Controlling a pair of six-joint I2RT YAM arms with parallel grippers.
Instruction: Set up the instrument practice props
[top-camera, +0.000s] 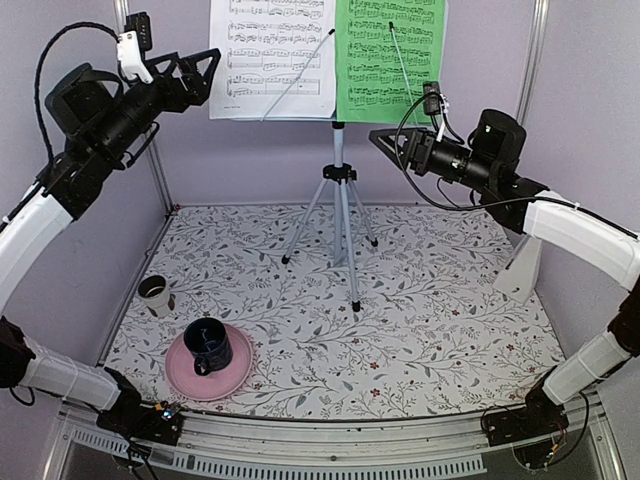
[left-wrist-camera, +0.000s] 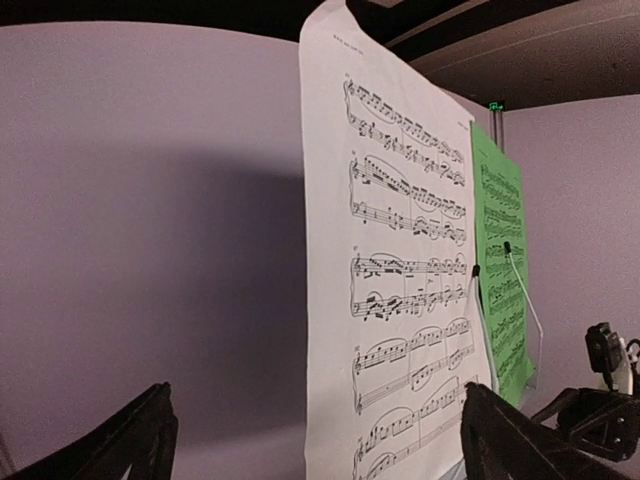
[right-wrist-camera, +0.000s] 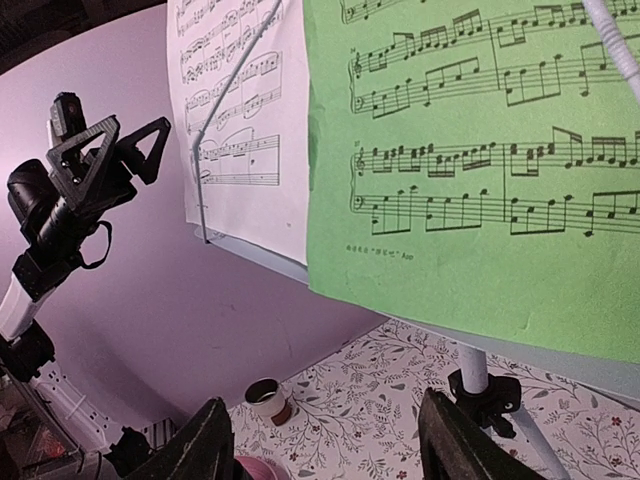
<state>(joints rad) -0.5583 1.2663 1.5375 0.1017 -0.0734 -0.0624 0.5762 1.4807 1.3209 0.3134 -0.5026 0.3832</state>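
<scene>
Two pieces of crockery lie nearest us on the left of the floral table (top-camera: 430, 330): a dark mug (top-camera: 208, 345) standing on a pink plate (top-camera: 232, 382), and just behind them a small beige cup (top-camera: 155, 295), apart from the plate. Over on the right, near the wall, we see the white pyramid metronome (top-camera: 520, 270) upright on the cloth, its top hidden behind the right arm.

Farther back, around mid-table, the silver tripod (top-camera: 340, 215) plants its legs on the cloth and carries the music stand (right-wrist-camera: 250, 252), of which we see little more than the lower ledge. Both arms are raised to the height of that ledge. The left gripper (top-camera: 205, 75) hangs just left of the stand with its fingers spread wide and nothing between them. The right gripper (top-camera: 385, 145) sits just below the stand's right corner, likewise parted and empty.

Farthest back, the white sheet (top-camera: 272, 55) and the green sheet (top-camera: 390, 55) stand side by side on the ledge, white on the left, each crossed by a thin retaining wire.
</scene>
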